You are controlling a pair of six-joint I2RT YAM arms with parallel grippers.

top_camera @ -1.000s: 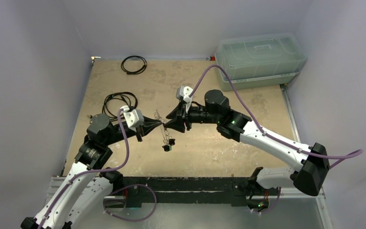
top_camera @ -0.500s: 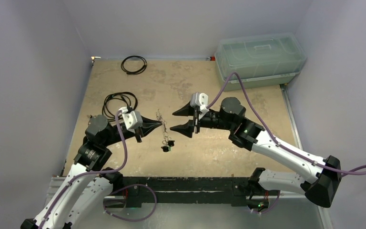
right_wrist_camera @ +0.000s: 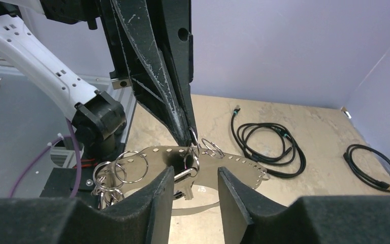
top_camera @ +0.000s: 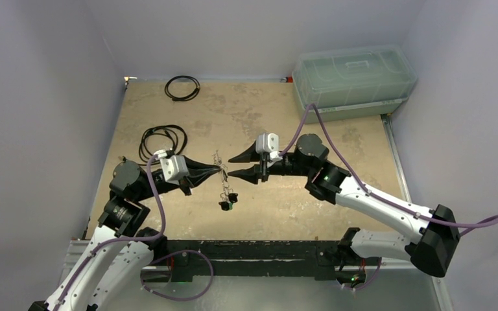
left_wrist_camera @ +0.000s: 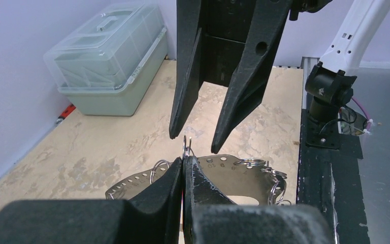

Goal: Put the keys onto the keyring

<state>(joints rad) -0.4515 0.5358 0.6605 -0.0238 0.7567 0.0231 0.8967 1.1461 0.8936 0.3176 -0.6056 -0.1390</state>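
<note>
A: Top view. Where's the keyring?

B: Off the table [top_camera: 266, 116], at the tip of the left gripper [top_camera: 219, 170]. The keyring [top_camera: 217, 159] shows edge-on there, thin. The keys [top_camera: 227, 201] dangle below it in a small dark cluster. The right gripper [top_camera: 229, 167] faces it nose to nose, just beside, not touching.

A: Left wrist?

B: The left gripper [left_wrist_camera: 184, 161] is clenched on the top edge of the keyring [left_wrist_camera: 233, 175], a flat punched plate. A small wire loop pokes up between the tips; can't tell if it's pinched too or only resting there. The right gripper [left_wrist_camera: 193, 144] hangs just above with its jaws apart, nothing between them. Split rings [left_wrist_camera: 277, 178] sit along the plate's right end.

A: Right wrist?

B: The right gripper [right_wrist_camera: 196, 171] is released and empty, straddling the middle of the keyring [right_wrist_camera: 238, 161]. The left gripper [right_wrist_camera: 190, 131] comes down from above onto the plate's top edge. The same split rings [right_wrist_camera: 132, 166] show on the left end.

A: How should it do the step?

B: Likely a regrip or a ring pick. The left arm should hold rigid. The right should close on one split ring only, clear of the left tips, then thread slowly. Catching the plate as well would twist it out of the pinch.
</note>
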